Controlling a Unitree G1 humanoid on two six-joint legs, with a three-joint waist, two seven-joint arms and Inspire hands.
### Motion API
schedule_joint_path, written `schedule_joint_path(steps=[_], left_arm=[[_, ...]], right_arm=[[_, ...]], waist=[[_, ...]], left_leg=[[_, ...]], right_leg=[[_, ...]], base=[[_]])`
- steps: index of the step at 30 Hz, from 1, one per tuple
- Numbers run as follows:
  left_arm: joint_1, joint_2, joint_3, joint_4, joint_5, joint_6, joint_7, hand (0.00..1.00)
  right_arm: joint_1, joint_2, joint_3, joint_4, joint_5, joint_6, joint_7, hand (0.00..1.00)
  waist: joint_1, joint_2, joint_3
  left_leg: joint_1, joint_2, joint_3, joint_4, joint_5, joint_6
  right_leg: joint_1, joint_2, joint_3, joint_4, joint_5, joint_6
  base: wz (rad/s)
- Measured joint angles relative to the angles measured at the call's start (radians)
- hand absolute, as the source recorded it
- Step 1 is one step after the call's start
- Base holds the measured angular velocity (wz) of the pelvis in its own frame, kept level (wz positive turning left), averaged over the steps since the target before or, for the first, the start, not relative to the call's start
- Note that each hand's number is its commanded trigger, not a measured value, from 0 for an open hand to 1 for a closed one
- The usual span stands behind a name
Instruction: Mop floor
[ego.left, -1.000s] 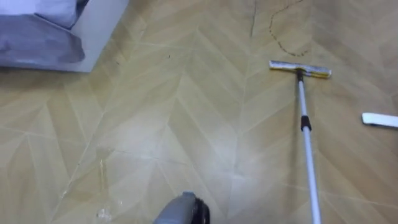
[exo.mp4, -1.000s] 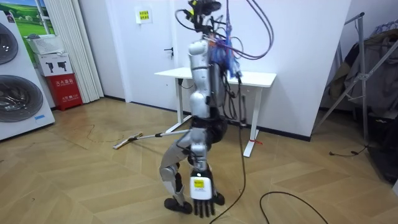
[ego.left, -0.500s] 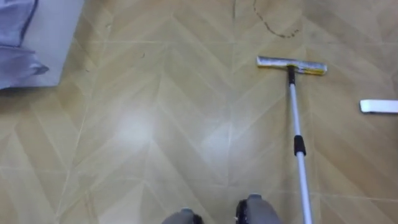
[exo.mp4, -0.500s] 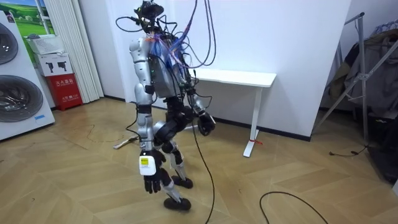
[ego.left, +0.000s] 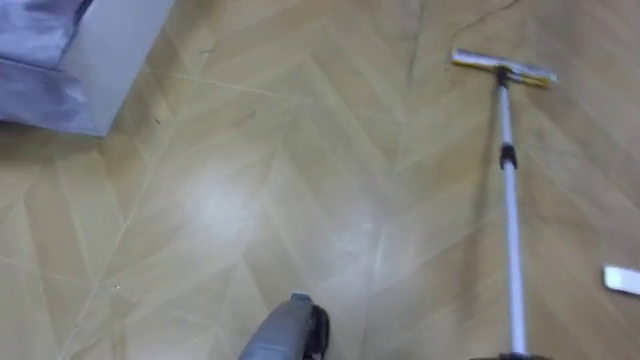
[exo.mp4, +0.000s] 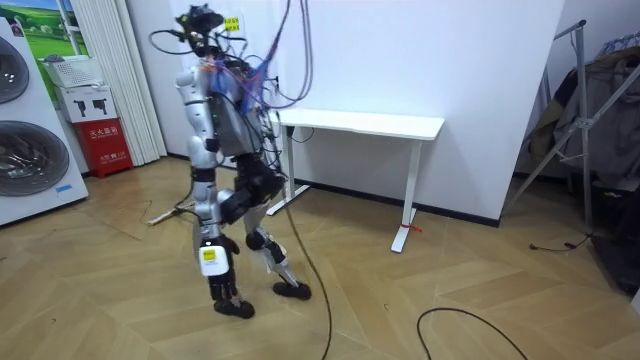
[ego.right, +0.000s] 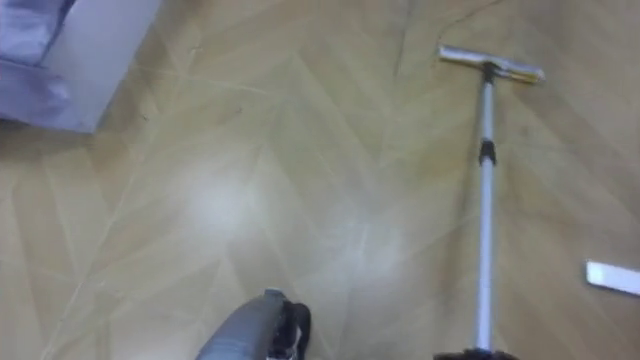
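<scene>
At the near right edge a dark sliver of the right hand (ego.right: 468, 355) meets the bottom end of the long white-poled mop (ego.left: 510, 220); I cannot tell how it grips. The pole runs straight away from it, past a black collar, to the flat yellow-and-white mop head (ego.left: 503, 68), which lies on the pale herringbone wood floor (ego.left: 300, 180) at the far right. A small flat white piece (ego.left: 622, 280) lies on the floor just right of the pole, apart from it. At the far left stands a pale grey block of furniture (ego.left: 120, 50) with lilac-grey cloth on it.

In the room view the left hand (exo.mp4: 212, 270) hangs beside the thigh, fingers loose and holding nothing. The robot stands with one foot ahead of the other, between a white table (exo.mp4: 360, 125) and white washing machines (exo.mp4: 30, 150) at the room view's left.
</scene>
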Motion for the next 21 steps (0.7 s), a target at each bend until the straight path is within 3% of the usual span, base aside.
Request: schedule_joint_path(steps=[1, 3, 4, 5, 7, 8, 9, 10, 11, 13, 15, 16, 17, 18, 19, 20, 21], left_arm=[[0.0, -0.001, 0.006, -0.002, 0.011, 0.001, 0.001, 0.0], [-0.001, -0.001, 0.022, -0.018, 0.015, 0.0, 0.013, 0.0], [-0.004, -0.003, 0.019, -0.023, 0.012, -0.01, 0.025, 0.0], [-0.007, -0.005, 0.017, -0.024, 0.014, -0.015, 0.032, 0.0], [-0.007, -0.012, 0.003, -0.022, 0.025, -0.016, 0.042, 0.0], [-0.006, -0.016, -0.006, -0.022, 0.025, -0.015, 0.044, 0.0], [-0.003, -0.028, -0.005, -0.021, 0.024, -0.015, 0.049, 0.0], [0.0, -0.044, -0.004, -0.021, 0.024, -0.012, 0.05, 0.0], [0.001, -0.049, -0.004, -0.021, 0.023, -0.011, 0.05, 0.0], [0.0, -0.047, -0.005, -0.022, 0.003, -0.009, 0.051, 0.0], [0.001, -0.039, -0.005, -0.021, -0.013, -0.003, 0.055, 0.0], [0.001, -0.031, -0.005, -0.021, -0.015, 0.003, 0.06, 0.0], [0.001, -0.027, -0.007, -0.021, -0.015, 0.004, 0.061, 0.0], [0.006, -0.012, -0.015, -0.024, -0.014, 0.009, 0.064, 0.0], [0.01, 0.0, -0.025, -0.026, -0.014, 0.017, 0.069, 0.0], [0.012, 0.007, -0.024, -0.027, -0.014, 0.018, 0.069, 0.0], [0.012, 0.02, -0.02, -0.028, -0.014, 0.018, 0.069, 0.0]], right_arm=[[0.064, -0.002, 0.004, 0.01, -0.005, 0.002, -0.002, 1.0], [0.153, 0.011, 0.02, 0.01, -0.01, 0.013, -0.02, 1.0], [0.197, 0.028, 0.023, 0.009, -0.009, 0.03, -0.037, 1.0], [0.215, 0.04, 0.022, 0.01, -0.01, 0.037, -0.044, 1.0], [0.272, 0.09, 0.021, 0.01, -0.013, 0.043, -0.05, 1.0], [0.282, 0.1, 0.021, 0.01, -0.013, 0.044, -0.05, 1.0], [0.287, 0.112, 0.021, 0.009, -0.013, 0.046, -0.05, 1.0], [0.293, 0.113, 0.013, 0.01, -0.017, 0.05, -0.051, 1.0], [0.287, 0.113, 0.005, 0.01, -0.026, 0.057, -0.052, 1.0], [0.226, 0.108, -0.018, 0.012, -0.04, 0.08, -0.056, 1.0], [0.143, 0.089, -0.021, 0.045, -0.048, 0.085, -0.057, 1.0], [0.078, 0.067, -0.021, 0.064, -0.049, 0.093, -0.06, 1.0], [0.05, 0.055, -0.021, 0.068, -0.051, 0.093, -0.061, 1.0], [-0.01, 0.03, -0.016, 0.072, -0.052, 0.093, -0.061, 1.0], [-0.059, 0.006, -0.006, 0.056, -0.05, 0.091, -0.053, 1.0], [-0.08, -0.002, 0.0, 0.049, -0.045, 0.09, -0.049, 1.0], [-0.103, -0.015, 0.0, 0.024, -0.024, 0.079, -0.037, 1.0]], waist=[[-0.009, 0.012, -0.0076], [-0.013, 0.043, -0.0194], [-0.017, 0.063, -0.0212], [-0.025, 0.067, -0.0192], [-0.062, 0.069, -0.017], [-0.062, 0.071, -0.0155], [-0.063, 0.073, -0.0117], [-0.063, 0.076, -0.0103], [-0.061, 0.079, -0.0099], [-0.062, 0.076, -0.008], [-0.056, 0.069, -0.0085], [-0.045, 0.06, -0.0061], [-0.036, 0.053, -0.0046], [-0.013, 0.035, -0.0036], [0.006, 0.02, 0.0002], [0.016, 0.009, -0.0003], [0.023, -0.014, 0.0015]], left_leg=[[0.023, -0.012, -0.001, 0.003, -0.031, 0.012], [0.05, -0.011, -0.024, 0.002, -0.068, 0.017], [0.063, -0.011, -0.041, -0.006, -0.08, 0.02], [0.074, -0.012, -0.042, -0.015, -0.083, 0.02], [0.132, -0.035, -0.069, -0.048, -0.096, 0.016], [0.148, -0.037, -0.078, -0.047, -0.107, 0.012], [0.173, -0.038, -0.08, -0.032, -0.141, 0.006], [0.185, -0.038, -0.086, -0.007, -0.169, -0.001], [0.19, -0.038, -0.09, 0.004, -0.179, -0.006], [0.192, -0.039, -0.097, 0.051, -0.194, -0.03], [0.171, -0.031, -0.084, 0.13, -0.185, -0.049], [0.147, -0.012, -0.057, 0.209, -0.163, -0.087], [0.133, -0.001, -0.047, 0.25, -0.146, -0.108], [0.107, 0.014, -0.034, 0.323, -0.105, -0.124], [0.076, 0.022, -0.034, 0.391, -0.042, -0.124], [0.056, 0.026, -0.035, 0.417, -0.008, -0.125], [0.025, 0.027, -0.04, 0.399, -0.014, -0.113]], right_leg=[[-0.018, -0.002, 0.005, 0.067, 0.072, 0.018], [-0.082, 0.027, 0.026, 0.148, 0.172, 0.012], [-0.15, 0.036, 0.024, 0.14, 0.158, 0.004], [-0.185, 0.036, 0.022, 0.122, 0.151, 0.002], [-0.257, 0.034, 0.014, -0.089, 0.158, -0.007], [-0.261, 0.04, 0.016, -0.154, 0.171, -0.014], [-0.269, 0.048, 0.016, -0.215, 0.227, -0.025], [-0.258, 0.047, 0.005, -0.208, 0.255, -0.038], [-0.251, 0.044, -0.004, -0.197, 0.253, -0.051], [-0.24, 0.024, -0.035, -0.158, 0.208, -0.077], [-0.236, 0.016, -0.047, -0.119, 0.162, -0.075], [-0.236, 0.017, -0.048, -0.088, 0.131, -0.075], [-0.236, 0.025, -0.042, -0.073, 0.118, -0.075], [-0.231, 0.041, -0.028, -0.049, 0.098, -0.082], [-0.219, 0.053, -0.023, -0.04, 0.088, -0.091], [-0.213, 0.059, -0.018, -0.04, 0.086, -0.096], [-0.199, 0.068, -0.008, -0.046, 0.083, -0.106]], base=[[0.23], [-0.05], [-0.09], [-0.04], [-0.03], [-0.15], [-0.13], [-0.1], [0.0], [0.06], [0.18], [0.1], [-0.08], [-0.16], [-0.15], [0.08], [0.46]])
